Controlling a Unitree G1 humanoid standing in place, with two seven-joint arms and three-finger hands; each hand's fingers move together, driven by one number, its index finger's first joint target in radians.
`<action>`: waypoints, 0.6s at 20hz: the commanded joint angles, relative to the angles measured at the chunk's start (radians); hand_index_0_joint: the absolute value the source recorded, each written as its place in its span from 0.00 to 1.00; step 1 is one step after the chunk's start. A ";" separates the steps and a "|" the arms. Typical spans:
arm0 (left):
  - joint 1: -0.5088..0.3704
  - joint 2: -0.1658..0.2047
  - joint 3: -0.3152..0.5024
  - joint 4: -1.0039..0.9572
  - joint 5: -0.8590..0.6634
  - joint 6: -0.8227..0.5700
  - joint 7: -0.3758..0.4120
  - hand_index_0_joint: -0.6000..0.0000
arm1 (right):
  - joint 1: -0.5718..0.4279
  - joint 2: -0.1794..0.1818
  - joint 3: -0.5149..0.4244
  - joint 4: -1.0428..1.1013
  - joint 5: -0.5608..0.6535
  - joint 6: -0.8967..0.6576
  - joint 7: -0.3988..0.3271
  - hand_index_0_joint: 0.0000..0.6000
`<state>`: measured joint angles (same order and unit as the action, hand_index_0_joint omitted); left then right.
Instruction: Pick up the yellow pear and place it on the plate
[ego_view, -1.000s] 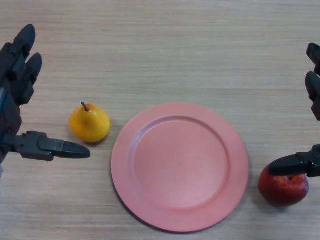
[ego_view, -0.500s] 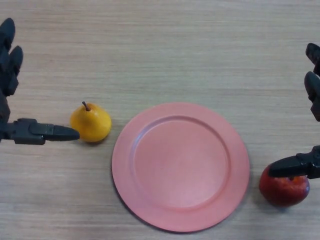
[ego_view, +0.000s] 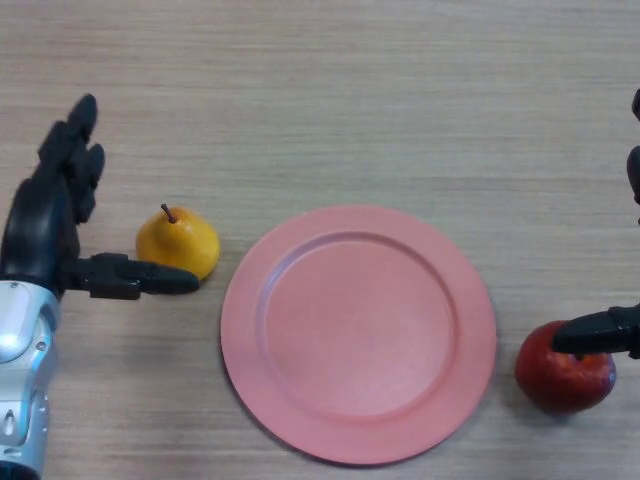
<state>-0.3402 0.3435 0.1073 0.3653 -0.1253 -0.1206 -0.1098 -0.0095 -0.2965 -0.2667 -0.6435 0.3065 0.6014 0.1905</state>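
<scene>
The yellow pear (ego_view: 178, 242) with a short brown stem lies on the wooden table, just left of the pink plate (ego_view: 358, 333). My left hand (ego_view: 50, 225) is open beside the pear on its left. Its thumb (ego_view: 140, 278) reaches under the pear's near side, and its fingers (ego_view: 72, 150) point away up the table. The plate holds nothing. My right hand (ego_view: 612, 332) shows only at the right edge, with its thumb over a red apple (ego_view: 564, 374).
The red apple sits on the table right of the plate, close to the front right corner. Bare wood table (ego_view: 330, 100) stretches beyond the plate and pear.
My left hand has moved right and forward, closer to the pear, with its thumb now at the pear's near side. The right hand has shifted slightly right. Pear, plate and apple stay put.
</scene>
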 joint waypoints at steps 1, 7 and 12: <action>-0.074 0.033 0.038 0.011 0.036 -0.181 0.001 1.00 | -0.023 -0.034 -0.082 -0.064 0.010 -0.100 0.002 0.00; -0.167 -0.007 -0.007 0.267 0.097 -0.332 0.041 1.00 | -0.020 -0.033 -0.095 -0.058 -0.002 -0.105 0.017 0.00; -0.222 -0.015 -0.028 0.408 0.173 -0.417 0.096 0.19 | -0.014 -0.032 -0.093 -0.048 -0.025 -0.129 0.026 0.67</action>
<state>-0.5026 0.2993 0.0586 0.8214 0.0436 -0.3832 -0.0490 -0.0029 -0.2965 -0.2946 -0.6418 0.3017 0.6013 0.2099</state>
